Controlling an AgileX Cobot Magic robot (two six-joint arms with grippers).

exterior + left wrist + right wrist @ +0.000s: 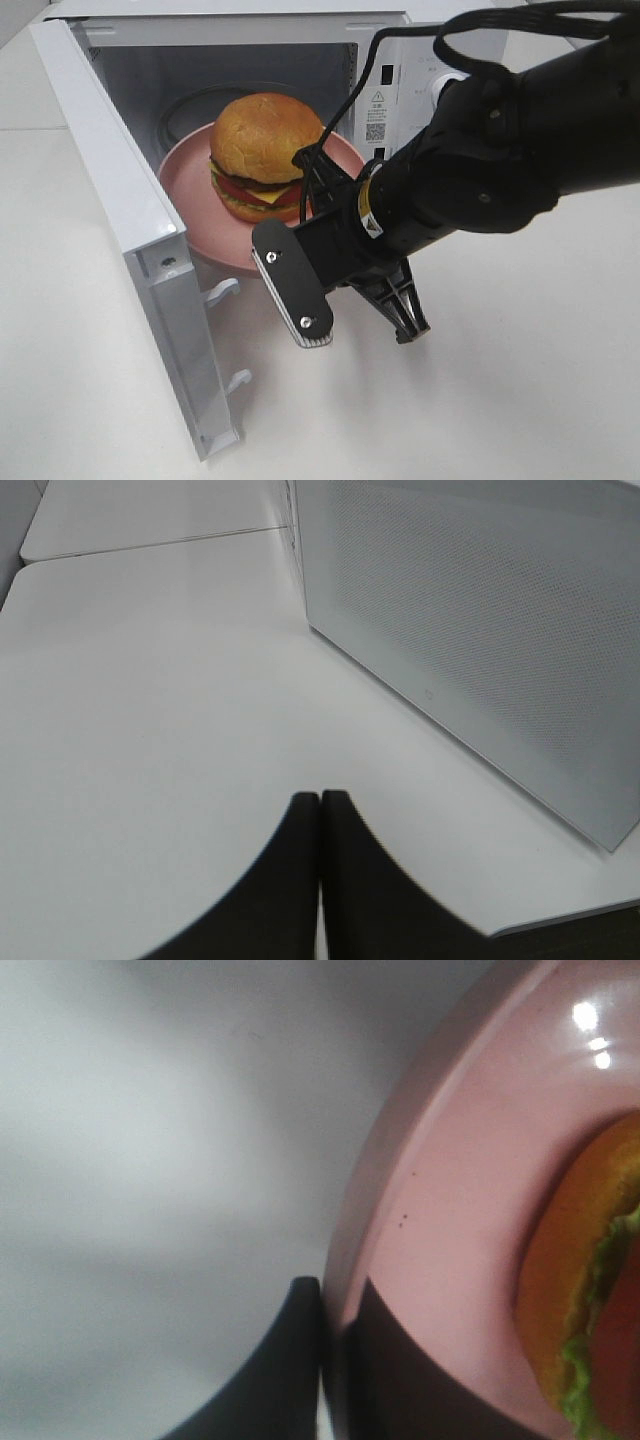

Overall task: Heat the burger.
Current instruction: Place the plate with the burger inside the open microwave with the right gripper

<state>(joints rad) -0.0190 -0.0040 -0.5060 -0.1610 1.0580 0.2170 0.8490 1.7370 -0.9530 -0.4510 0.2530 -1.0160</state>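
Clamping the pink plate (450, 1190) by its rim, the right end effector (335, 1300) is holding the burger (262, 150) at the mouth of the microwave (240, 40).

Its 2 dark fingers (290, 1360) are pinching the plate's edge between them, 1 on each face. The burger is sitting upright in the middle of that plate, bun on top, with cheese, tomato and lettuce showing at its side. The plate is lying partly inside the white cavity, its near edge jutting out past the opening. The door (130, 230) is standing swung wide. The left end effector (320, 800) is hanging over the bare tabletop (150, 730) with its 2 fingers pressed together and gripping nothing, near a white perforated panel of the microwave.
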